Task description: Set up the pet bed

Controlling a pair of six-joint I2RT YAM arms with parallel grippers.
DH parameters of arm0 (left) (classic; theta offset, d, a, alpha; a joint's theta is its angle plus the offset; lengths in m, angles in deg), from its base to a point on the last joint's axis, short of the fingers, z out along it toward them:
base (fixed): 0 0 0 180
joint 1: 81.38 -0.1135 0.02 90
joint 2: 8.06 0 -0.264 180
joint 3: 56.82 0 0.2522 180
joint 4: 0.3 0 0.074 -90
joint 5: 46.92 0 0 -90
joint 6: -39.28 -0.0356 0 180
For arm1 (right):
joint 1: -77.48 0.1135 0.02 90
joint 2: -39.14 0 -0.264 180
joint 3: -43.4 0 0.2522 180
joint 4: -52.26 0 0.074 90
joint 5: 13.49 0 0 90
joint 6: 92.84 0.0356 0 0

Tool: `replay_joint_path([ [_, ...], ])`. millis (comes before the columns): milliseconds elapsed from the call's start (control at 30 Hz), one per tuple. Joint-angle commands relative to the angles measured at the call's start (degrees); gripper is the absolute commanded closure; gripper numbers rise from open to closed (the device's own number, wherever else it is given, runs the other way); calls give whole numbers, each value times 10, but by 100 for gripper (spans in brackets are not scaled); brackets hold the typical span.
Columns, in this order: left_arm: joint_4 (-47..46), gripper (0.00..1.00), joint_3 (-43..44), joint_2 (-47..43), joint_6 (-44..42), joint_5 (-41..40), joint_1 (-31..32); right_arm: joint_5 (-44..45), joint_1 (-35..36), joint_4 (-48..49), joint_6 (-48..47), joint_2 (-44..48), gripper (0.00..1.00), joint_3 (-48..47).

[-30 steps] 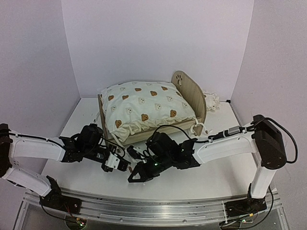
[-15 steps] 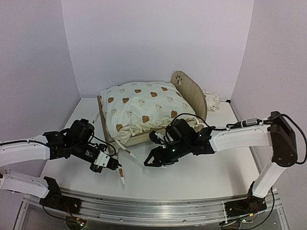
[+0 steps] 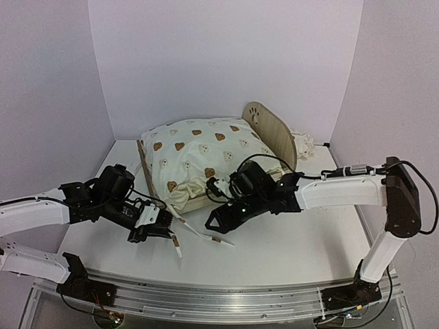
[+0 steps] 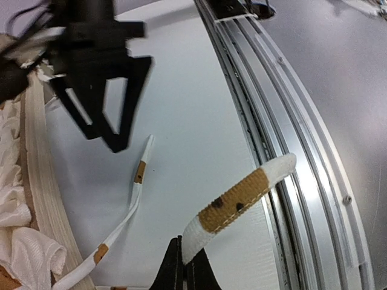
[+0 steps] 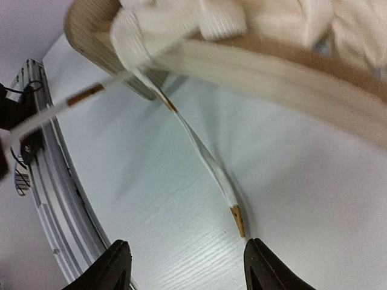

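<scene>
The white tabletop (image 3: 302, 240) carries the wooden pet bed (image 3: 273, 131) toward the back. A white ribbon (image 5: 208, 160) with brown tips trails across it in front. A crumpled white cloth (image 3: 303, 143) lies behind the headboard.

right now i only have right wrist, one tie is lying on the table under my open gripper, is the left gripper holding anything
Observer: Yes. Left wrist shows the left gripper shut on a second tie, cream with a brown band.
Operator: is the cushion in the frame
Observer: Top view shows the cushion lying in the pet bed.
Operator: anything behind the bed
Observer: A small cream fabric bundle lies beyond the headboard, toward the back right corner.
</scene>
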State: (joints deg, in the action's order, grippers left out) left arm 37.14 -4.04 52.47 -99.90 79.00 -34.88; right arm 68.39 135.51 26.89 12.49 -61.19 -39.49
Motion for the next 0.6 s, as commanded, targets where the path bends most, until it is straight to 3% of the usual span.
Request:
replay_joint_path([
  [0,-97,100,29,22,185,8,1,16,11,138,-17,23,36,108],
  [167,-149,100,30,84,346,-63,2,33,25,307,11,68,34,199],
  [367,-211,100,38,116,427,-80,1,157,26,219,2,30,34,197],
  [567,-234,100,47,131,478,-100,1,172,49,178,-99,-45,35,166],
])
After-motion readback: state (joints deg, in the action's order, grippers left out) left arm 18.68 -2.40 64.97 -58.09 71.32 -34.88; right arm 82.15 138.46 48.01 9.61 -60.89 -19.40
